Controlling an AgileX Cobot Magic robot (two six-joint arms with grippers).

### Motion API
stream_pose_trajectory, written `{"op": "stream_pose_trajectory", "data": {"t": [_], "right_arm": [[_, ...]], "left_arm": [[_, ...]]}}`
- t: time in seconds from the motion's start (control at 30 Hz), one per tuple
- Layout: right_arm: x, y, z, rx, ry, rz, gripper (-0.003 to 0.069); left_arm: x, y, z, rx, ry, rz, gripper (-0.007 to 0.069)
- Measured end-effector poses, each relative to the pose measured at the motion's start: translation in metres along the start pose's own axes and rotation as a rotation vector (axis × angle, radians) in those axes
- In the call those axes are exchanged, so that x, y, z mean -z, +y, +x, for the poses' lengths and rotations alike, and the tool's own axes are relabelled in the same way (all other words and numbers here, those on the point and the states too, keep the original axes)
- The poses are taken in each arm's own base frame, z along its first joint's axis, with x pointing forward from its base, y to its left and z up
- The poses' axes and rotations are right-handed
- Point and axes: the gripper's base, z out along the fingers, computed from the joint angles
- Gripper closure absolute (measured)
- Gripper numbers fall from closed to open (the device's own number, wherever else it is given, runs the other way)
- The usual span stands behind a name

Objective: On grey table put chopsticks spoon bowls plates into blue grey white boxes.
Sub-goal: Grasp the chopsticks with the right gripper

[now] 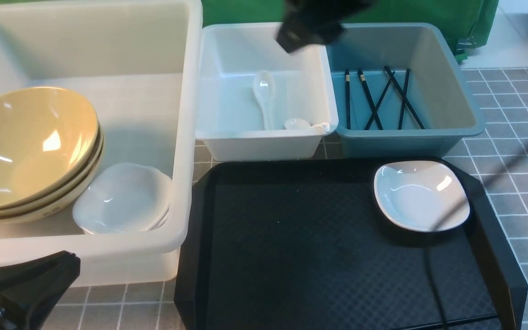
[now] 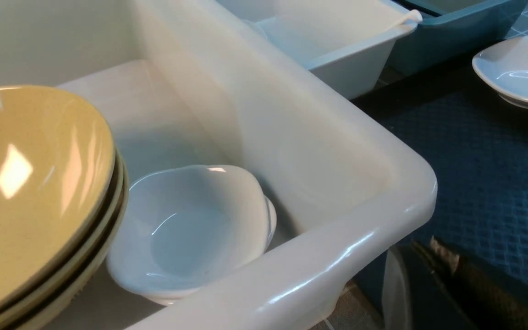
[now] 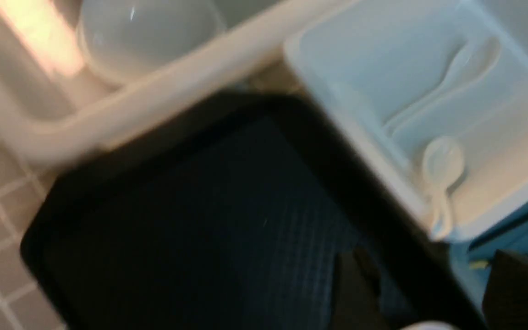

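Black tray [image 1: 319, 247] fills the lower centre of the front view on the grey table [image 1: 511, 151]. It carries one white plate [image 1: 422, 195] at its upper right corner. More plates [image 1: 124, 197] sit nested in the large whitish box [image 1: 190, 91] at left of frame, against the stacked yellow bowls [image 1: 30, 146]. In the white box [image 1: 209, 82] at upper centre, one spoon [image 1: 264, 94] lies flat. A second spoon [image 1: 298, 123] rests its handle on the lower right corner of the rim. Chopsticks [image 1: 378, 98] lie crossed in the blue-grey box [image 1: 472, 105], upper right. Your right gripper [image 3: 426, 261], a blur at top centre, has its fingers [image 3: 355, 284] spread apart and empty. Your left gripper [image 2: 442, 256], lower left, has its fingers pressed together on nothing.
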Motion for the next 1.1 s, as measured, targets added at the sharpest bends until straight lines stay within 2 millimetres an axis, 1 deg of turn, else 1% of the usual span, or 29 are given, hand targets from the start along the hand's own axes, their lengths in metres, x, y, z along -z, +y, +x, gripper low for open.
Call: {"op": "stream_pose_trajectory", "data": {"t": [0.13, 0.17, 0.27, 0.3, 0.33, 0.47, 0.5, 0.57, 0.67, 0.73, 0.8, 1.1], "right_arm": [[-0.028, 0.021, 0.048, 0.095, 0.184, -0.087, 0.028], [-0.039, 0.027, 0.066, 0.125, 0.249, -0.121, 0.0286], [-0.058, 0.04, 0.1, 0.161, 0.369, -0.185, 0.03], [-0.072, 0.047, 0.125, 0.176, 0.455, -0.229, 0.0309], [-0.079, 0.051, 0.138, 0.192, 0.492, -0.251, 0.0315], [-0.101, 0.059, 0.171, 0.274, 0.558, -0.307, 0.0339], [-0.106, 0.061, 0.177, 0.294, 0.564, -0.317, 0.0347], [-0.114, 0.061, 0.182, 0.311, 0.56, -0.317, 0.0361], [-0.12, 0.06, 0.181, 0.317, 0.543, -0.307, 0.0377], [-0.128, 0.059, 0.179, 0.323, 0.516, -0.29, 0.0402], [-0.132, 0.059, 0.181, 0.322, 0.526, -0.296, 0.0415], [-0.148, 0.061, 0.189, 0.307, 0.597, -0.343, 0.0419]], "left_arm": [[0.0, 0.0, 0.0, 0.004, -0.002, 0.002, 0.0633], [0.0, 0.0, 0.0, 0.005, -0.003, 0.001, 0.0633], [0.0, 0.0, 0.0, 0.008, -0.004, 0.003, 0.0633], [0.0, 0.0, 0.0, 0.011, -0.005, 0.004, 0.0633], [0.0, 0.0, 0.0, 0.013, -0.005, 0.005, 0.0633], [0.0, -0.001, -0.001, 0.016, -0.008, 0.006, 0.0633], [0.0, 0.0, -0.001, 0.016, -0.01, 0.004, 0.0633], [0.0, 0.0, -0.001, 0.016, -0.011, 0.004, 0.0633], [0.0, 0.0, -0.001, 0.016, -0.011, 0.004, 0.0633], [0.0, 0.0, -0.001, 0.016, -0.012, 0.003, 0.0633], [0.0, 0.0, -0.001, 0.016, -0.013, 0.002, 0.0633], [0.0, 0.0, -0.001, 0.016, -0.013, 0.002, 0.0633]]}}
